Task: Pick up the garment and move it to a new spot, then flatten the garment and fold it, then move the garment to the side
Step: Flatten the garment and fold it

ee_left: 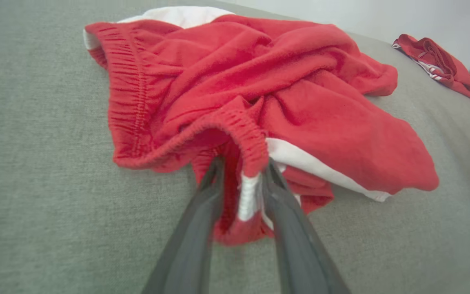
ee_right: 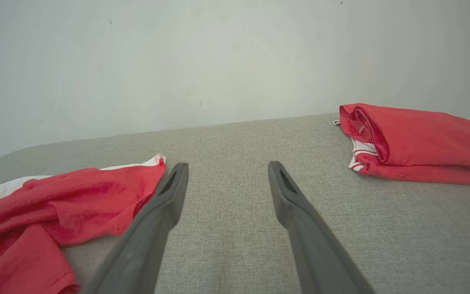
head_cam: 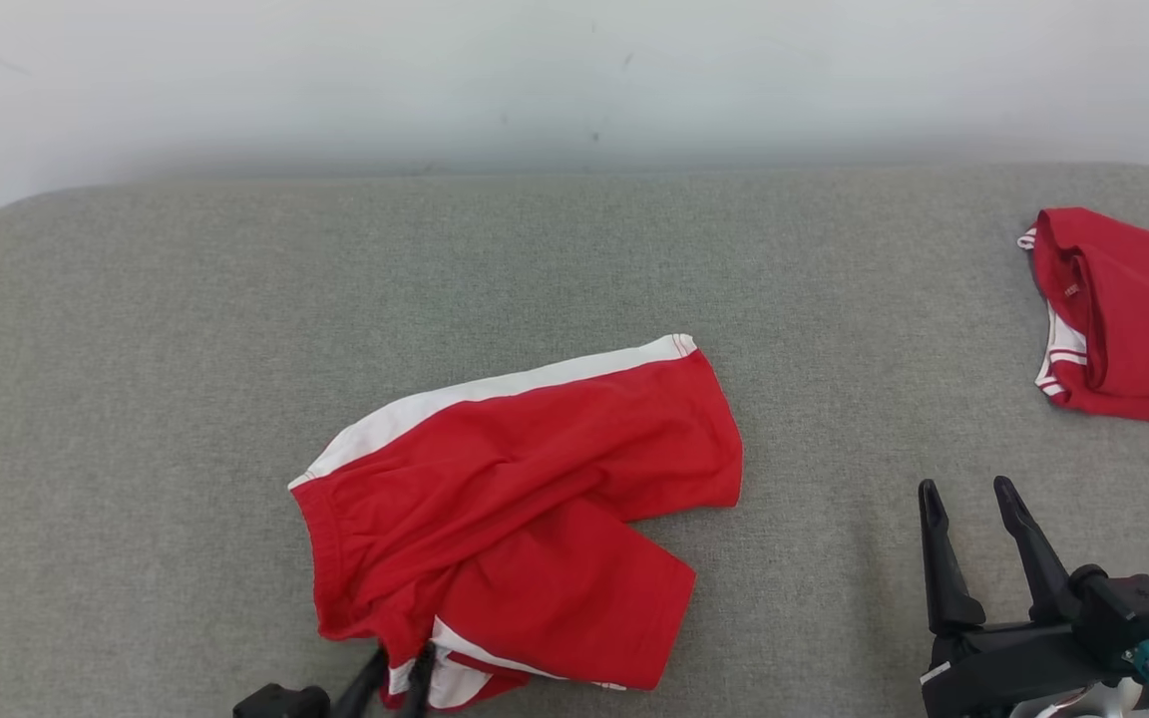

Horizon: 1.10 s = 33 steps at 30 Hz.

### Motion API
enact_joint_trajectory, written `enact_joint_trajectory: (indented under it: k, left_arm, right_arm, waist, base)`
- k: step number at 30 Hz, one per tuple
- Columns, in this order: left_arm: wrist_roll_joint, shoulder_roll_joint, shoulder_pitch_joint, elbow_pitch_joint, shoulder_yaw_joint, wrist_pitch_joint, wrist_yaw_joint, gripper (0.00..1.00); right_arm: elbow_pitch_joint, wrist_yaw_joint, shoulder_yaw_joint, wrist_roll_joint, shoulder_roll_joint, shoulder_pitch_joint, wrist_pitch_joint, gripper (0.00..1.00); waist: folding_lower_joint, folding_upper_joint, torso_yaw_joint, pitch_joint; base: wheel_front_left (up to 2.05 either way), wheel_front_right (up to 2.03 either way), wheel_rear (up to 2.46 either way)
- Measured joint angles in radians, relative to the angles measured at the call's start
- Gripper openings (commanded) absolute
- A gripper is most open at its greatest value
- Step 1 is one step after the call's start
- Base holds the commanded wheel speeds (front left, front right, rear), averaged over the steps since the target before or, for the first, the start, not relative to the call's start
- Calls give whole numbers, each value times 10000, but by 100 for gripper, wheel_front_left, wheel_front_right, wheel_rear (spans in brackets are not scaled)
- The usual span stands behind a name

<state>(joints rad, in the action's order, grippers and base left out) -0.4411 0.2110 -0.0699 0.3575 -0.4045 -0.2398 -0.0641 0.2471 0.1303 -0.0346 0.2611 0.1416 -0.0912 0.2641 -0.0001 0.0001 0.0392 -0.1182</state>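
Note:
The garment (head_cam: 525,479) is a pair of red shorts with a white side stripe, lying crumpled on the grey padded surface (head_cam: 136,399) just left of centre. My left gripper (head_cam: 403,655) is at its near edge. In the left wrist view this gripper (ee_left: 244,163) is partly open and opening around the gathered elastic waistband and white stripe of the garment (ee_left: 259,81), with fabric bunched between the two fingers. My right gripper (head_cam: 965,487) stands open to the right of the garment, apart from it. Its gap (ee_right: 227,165) holds nothing, and the garment (ee_right: 55,196) lies to its left.
A second red garment with white trim (head_cam: 1133,319) lies folded at the far right edge of the surface; it shows too in the wrist views (ee_left: 439,65) (ee_right: 418,143). A pale wall (head_cam: 574,80) rises behind the surface's back edge.

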Motion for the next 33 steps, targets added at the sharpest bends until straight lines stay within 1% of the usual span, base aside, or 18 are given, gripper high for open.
enact_joint_trajectory:
  k: [3, 5, 11, 12, 15, 18, 20, 24, 27, 30, 33]
  left_arm:
    - [2, -102, 14, -109, 238, -159, 25, 100]
    - [-12, -167, 52, -372, 635, -201, 86, 100]
    - [276, -303, 682, -1574, 2303, -240, 351, 100]
    - [447, -389, 919, -1862, 2824, -240, 362, 100]
    - [836, -583, 1166, -2360, 3614, -240, 345, 100]
    - [1154, -769, 1327, -2704, 4263, -242, 63, 100]
    - [1570, -790, 1465, -2679, 4497, -242, -82, 100]
    - [1956, -1097, 1570, -2792, 4788, -242, -301, 100]
    - [2127, -1220, 1615, -2824, 4916, -242, -399, 100]
    - [2286, -1308, 1602, -2851, 4970, -242, -464, 100]
    - [2420, -1375, 1456, -2859, 4972, -242, -514, 100]
  right_arm:
    - [44, 0, 59, 0, 29, 22, 0, 100]
    - [77, 0, 105, 12, 79, 82, 0, 100]
    - [128, 0, 163, 33, 136, 343, -2, 100]
    - [121, 0, 171, 50, 138, 428, 0, 100]
    - [81, 0, 299, 113, 142, 620, 0, 100]
    - [12, 0, 385, 136, 132, 825, 0, 100]
    - [2, 0, 428, 138, 128, 952, 0, 100]
    - [-77, 0, 493, 140, 81, 1115, 0, 100]
    - [-48, 0, 391, 142, 61, 1137, 0, 100]
    - [75, 0, -142, 169, 29, 1103, 0, 100]
    - [318, 0, -1001, 178, -36, 925, 0, 100]
  waist:
    - [0, 0, 64, 119]
    - [0, 0, 111, 213]
    - [0, -1, 206, 565]
    - [-1, 0, 217, 681]
    - [-1, -1, 220, 819]
    - [-1, -1, 198, 855]
    - [0, -1, 164, 851]
    - [0, -1, 85, 844]
    - [0, -1, 32, 832]
    - [0, 0, 17, 786]
    - [1, 0, 69, 710]
  base:
    - [0, 0, 0]
    - [0, 0, 0]
    - [0, 0, 0]
    - [0, 0, 0]
    - [0, 0, 0]
    - [0, 0, 0]
    - [0, 0, 0]
    - [0, 0, 0]
    - [0, 0, 0]
    - [0, 0, 0]
    - [0, 0, 0]
